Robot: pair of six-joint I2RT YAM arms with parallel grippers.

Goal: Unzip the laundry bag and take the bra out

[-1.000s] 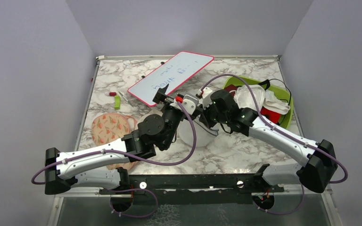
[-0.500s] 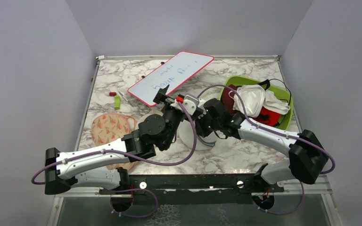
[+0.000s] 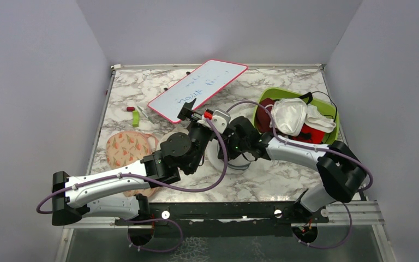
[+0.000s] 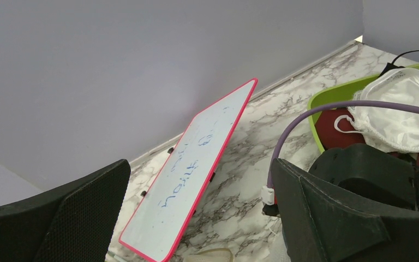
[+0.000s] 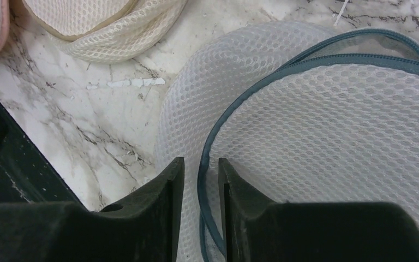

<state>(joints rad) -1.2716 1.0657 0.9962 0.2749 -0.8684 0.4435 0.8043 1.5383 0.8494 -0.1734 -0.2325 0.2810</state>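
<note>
The right gripper (image 5: pixel 200 161) is reaching down onto the laundry bag (image 5: pixel 327 142), which is lying on the marble table (image 3: pixel 262 174) near its middle, just in front of both wrists. Its two dark fingers are standing slightly parted, with only a narrow gap between them. The bag's blue-grey zip line (image 5: pixel 305 61) is running through that gap, and the wrist view shows neither pad touching it. That line is curving around the bag's round mesh face; whether it is done up or undone cannot be told. A beige mesh pouch (image 5: pixel 98 27) is lying just beyond the bag at the top of the right wrist view. The left gripper (image 4: pixel 199 164) is hovering above the table with its fingers spread wide and holding nothing, pointing toward a pink-framed whiteboard (image 4: pixel 196 164) that is lying at an angle near the back wall. A green bin (image 4: pixel 335 94) is sitting on the right side of the table, a short way from the bag. A maroon patch of the bra (image 4: pixel 330 131) is showing at the bin's left end, partly under a white cup-shaped item (image 4: pixel 403 117). A peach floral pouch (image 3: pixel 126 148) is resting on the left side of the table, beside the left arm.
</note>
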